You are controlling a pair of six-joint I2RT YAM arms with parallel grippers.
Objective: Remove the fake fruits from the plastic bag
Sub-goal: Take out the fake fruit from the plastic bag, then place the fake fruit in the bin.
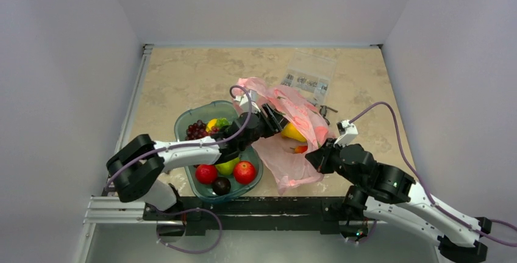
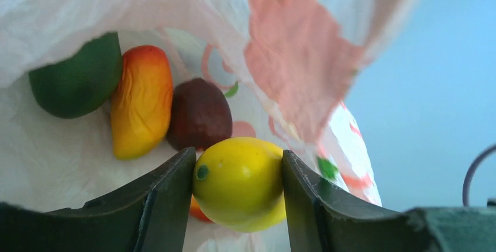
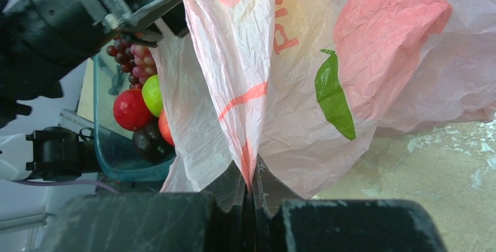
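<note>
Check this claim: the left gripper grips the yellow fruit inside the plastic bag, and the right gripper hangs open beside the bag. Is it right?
No: the right gripper is shut on the plastic bag, as the right wrist view shows. The left gripper does grip the yellow fruit.

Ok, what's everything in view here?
Thin pink translucent plastic bag: one, pink, right of tray.
Glossy yellow plastic fruit: one, yellow, in bag, between left jaws.
Elongated plastic mango: one, orange-yellow, in bag.
Plastic avocado: one, dark green, in bag.
Oval plastic fruit: one, dark brownish red, in bag.
Translucent plastic tray: one, teal, left of bag.
Round red apples: two, red, in tray.
Purple grape bunch: one, purple, in tray.
Dark plum: one, near-black, in tray.
Green pear: one, yellow-green, in tray.
Clear packet of metal parts: one, clear, beyond bag.
Left arm: one, white-black, wrist inside bag.
Right arm: one, white-black, jaws shut on bag's edge.
</note>
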